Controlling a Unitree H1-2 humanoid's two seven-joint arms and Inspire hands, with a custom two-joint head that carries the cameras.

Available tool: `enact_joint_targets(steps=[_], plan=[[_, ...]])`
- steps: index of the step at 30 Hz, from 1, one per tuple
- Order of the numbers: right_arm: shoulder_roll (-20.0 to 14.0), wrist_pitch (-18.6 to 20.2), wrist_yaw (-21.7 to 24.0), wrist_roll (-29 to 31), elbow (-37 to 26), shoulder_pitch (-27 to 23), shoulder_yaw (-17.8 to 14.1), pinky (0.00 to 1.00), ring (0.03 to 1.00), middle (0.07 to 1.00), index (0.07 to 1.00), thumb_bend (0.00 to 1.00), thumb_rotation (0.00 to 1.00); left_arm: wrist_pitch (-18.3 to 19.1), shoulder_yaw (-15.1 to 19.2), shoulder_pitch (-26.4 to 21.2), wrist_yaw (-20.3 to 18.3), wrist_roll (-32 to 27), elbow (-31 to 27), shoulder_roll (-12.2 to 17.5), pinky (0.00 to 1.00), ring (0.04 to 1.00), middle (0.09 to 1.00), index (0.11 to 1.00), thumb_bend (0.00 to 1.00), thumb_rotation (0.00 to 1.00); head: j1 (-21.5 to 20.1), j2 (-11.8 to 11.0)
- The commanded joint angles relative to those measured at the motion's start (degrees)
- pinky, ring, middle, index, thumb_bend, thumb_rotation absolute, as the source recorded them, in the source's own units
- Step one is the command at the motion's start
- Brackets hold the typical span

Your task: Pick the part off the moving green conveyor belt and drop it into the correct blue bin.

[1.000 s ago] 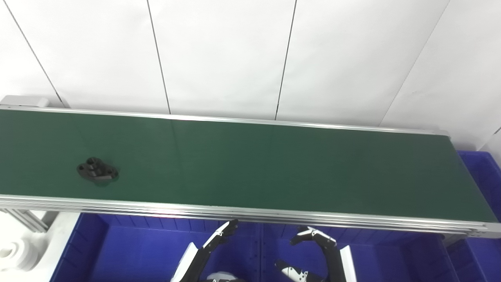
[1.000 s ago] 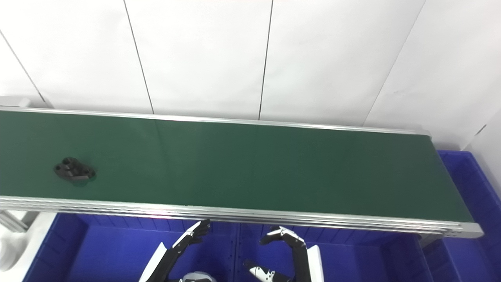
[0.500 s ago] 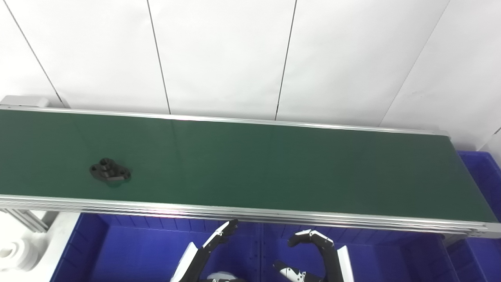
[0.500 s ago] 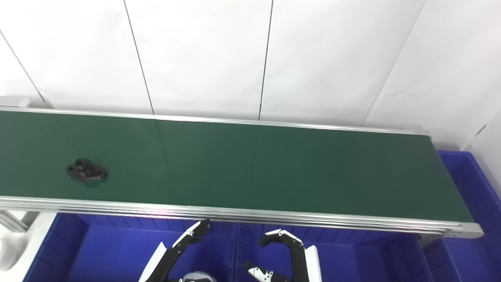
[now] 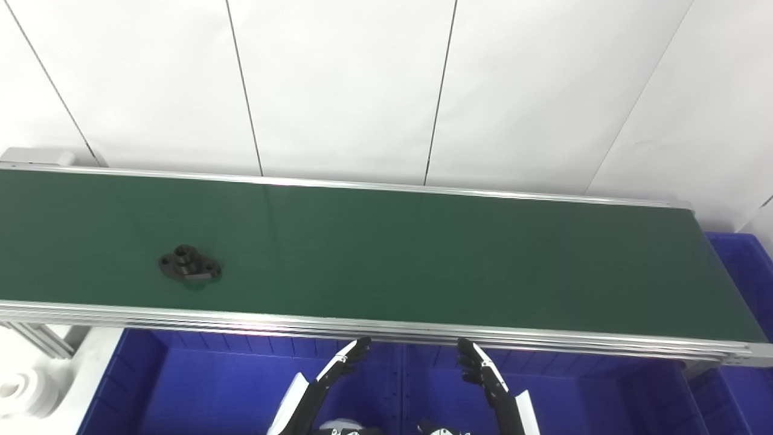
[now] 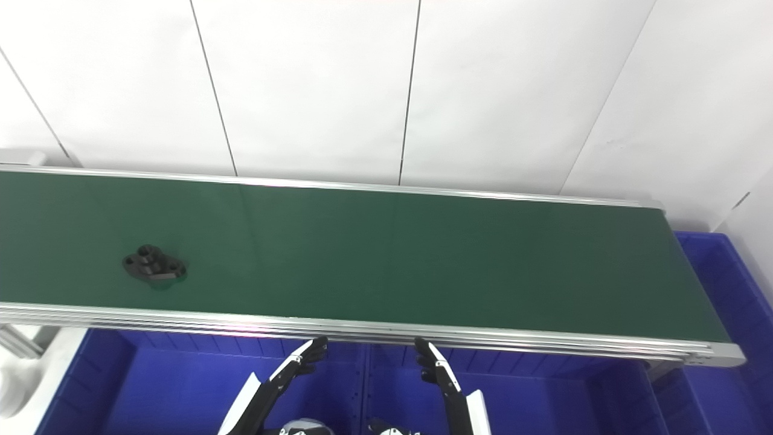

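Note:
A small black flanged part [image 5: 189, 269] lies on the green conveyor belt [image 5: 423, 260] at its left side, near the front edge; it also shows in the right eye view [image 6: 154, 268]. My left hand [image 5: 344, 362] is open and empty, fingers straight, low over the blue bins just in front of the belt's rail. My right hand [image 5: 480, 368] is open and empty, fingers stretched out, beside it to the right. Both hands are well right of the part and below the belt.
Two blue bins lie under the belt's front edge, one to the left [image 5: 199, 393] and one to the right [image 5: 604, 399], split by a wall. Another blue bin [image 5: 746, 266] stands at the belt's right end. A white object [image 5: 24, 393] sits at bottom left.
The black part has ridden the belt to the right. My right hand has uncurled from a bent pose to straight fingers. My left hand has stayed put.

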Motion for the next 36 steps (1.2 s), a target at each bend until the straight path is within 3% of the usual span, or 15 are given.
enact_joint_targets(steps=[1,10,15,17,19,21,23,29,36], plan=[[0.1,-0.1,0.7,0.0,-1.3,-0.7,0.0,0.77,0.844,0.876,0.894,0.76,0.23,-1.6,0.9,0.0,-0.4,-0.6,-0.8,-0.3,0.84,0.882,0.903,0.907,0.76,0.71,0.2,0.0],[-0.7,-1.0,4.0,3.5,-1.1,-0.8,-0.3,0.78,0.846,0.887,0.908,0.77,0.25,-1.6,3.6,0.6,-2.5,-3.1,-0.4,-2.9,0.81,0.871,0.903,0.901,0.73,0.67,2.9,0.2],[-1.3,-1.6,4.3,3.5,-1.0,-0.7,-0.6,0.77,0.843,0.885,0.905,0.76,0.26,-1.6,5.8,1.4,-4.3,-2.0,-0.6,-4.9,0.84,0.884,0.914,0.910,0.75,0.70,5.3,0.1],[-1.6,-1.4,4.9,4.1,-1.1,-0.6,-0.8,0.76,0.841,0.886,0.910,0.76,0.28,-1.6,5.8,1.3,-4.5,-2.0,-0.4,-5.3,0.83,0.882,0.913,0.908,0.75,0.68,7.8,-0.4],[-2.2,-1.8,5.7,5.6,-0.7,-0.6,-1.1,0.76,0.842,0.886,0.909,0.76,0.28,-1.6,5.5,1.1,-4.5,-1.3,0.0,-5.8,0.82,0.874,0.906,0.907,0.75,0.68,13.6,-1.9],[-3.0,-2.7,6.6,7.3,-0.2,-0.6,-1.3,0.78,0.855,0.896,0.918,0.74,0.28,-1.6,4.9,0.9,-4.2,0.1,0.4,-5.8,0.84,0.886,0.916,0.915,0.75,0.70,14.8,-2.3],[-3.9,-3.7,7.0,9.1,0.8,-0.7,-1.4,0.78,0.858,0.902,0.922,0.73,0.27,-1.6,4.1,0.5,-4.3,-0.4,1.4,-6.4,0.82,0.876,0.908,0.912,0.76,0.68,20.6,-5.2],[-5.3,-4.1,5.2,9.6,1.7,-0.8,-0.9,0.79,0.861,0.899,0.918,0.70,0.26,-1.6,2.3,-0.6,-1.4,2.7,3.8,-7.3,0.81,0.855,0.883,0.901,0.77,0.66,22.3,-6.9],[-5.9,-4.1,5.3,11.1,1.8,-0.8,-0.5,0.79,0.863,0.904,0.921,0.70,0.25,-1.6,1.0,-1.2,0.1,3.6,4.4,-7.2,0.84,0.869,0.887,0.902,0.74,0.63,22.2,-7.2]])
